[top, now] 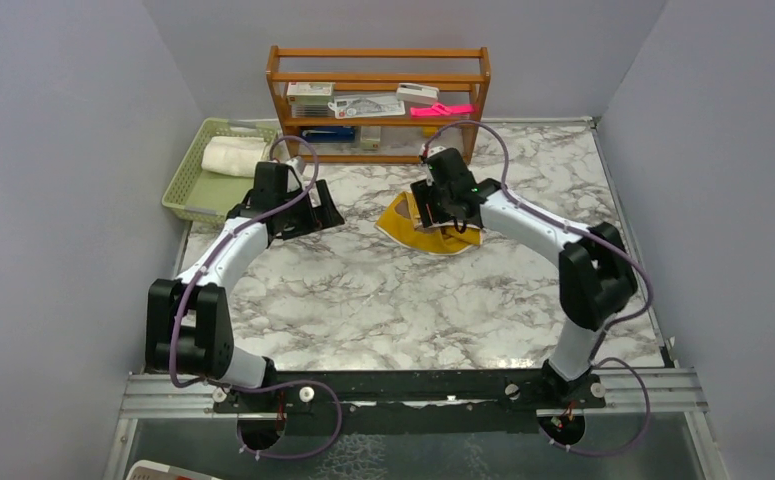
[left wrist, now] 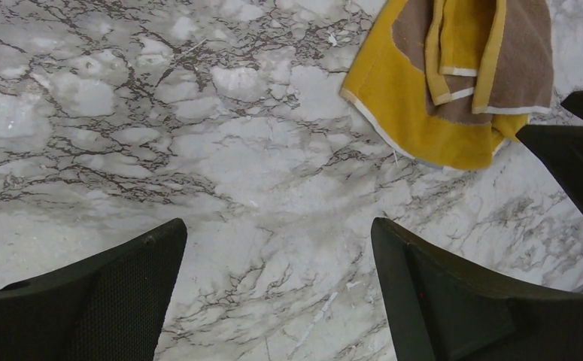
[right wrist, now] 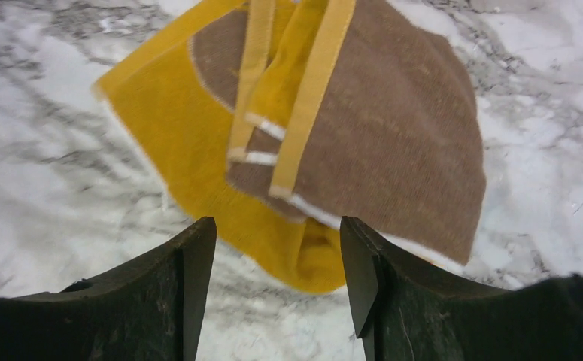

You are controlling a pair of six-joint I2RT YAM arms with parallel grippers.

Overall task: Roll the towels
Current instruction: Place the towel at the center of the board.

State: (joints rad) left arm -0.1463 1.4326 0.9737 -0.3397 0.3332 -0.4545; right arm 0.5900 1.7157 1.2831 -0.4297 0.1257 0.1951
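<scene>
right jaws [right wrist: 277,248]: parted to about a middling gap and holding nothing; in the right wrist view bare marble and one yellow corner show between the two tips.
left jaws [left wrist: 277,226]: spread wide and empty, over bare tabletop [left wrist: 160,150].
brown towel [right wrist: 393,135]: lies on the tabletop as a loosely folded, fan-shaped heap, with its yellow underside showing at the left and lower edges. It fills the upper middle of the right wrist view and sits in the upper right corner of the left wrist view.
white towel [top: 233,157]: already a roll, lying in the green basket [top: 178,190] at the upper left of the top view.
key relation: the brown towel lies straight ahead of the right jaws, its nearest corner just beyond the tips. From the left jaws it lies off to the right, well apart.
long axis: in the top view the heap runs wider left to right than front to back; its yellow bands run up the right wrist frame, so no clean straight edge faces the tips.
nearer arm: the right, clearly.
judgement: the heap probably needs spreading flat before any rolling, and the left jaws would have to cross toward the middle of the frame to help.
</scene>
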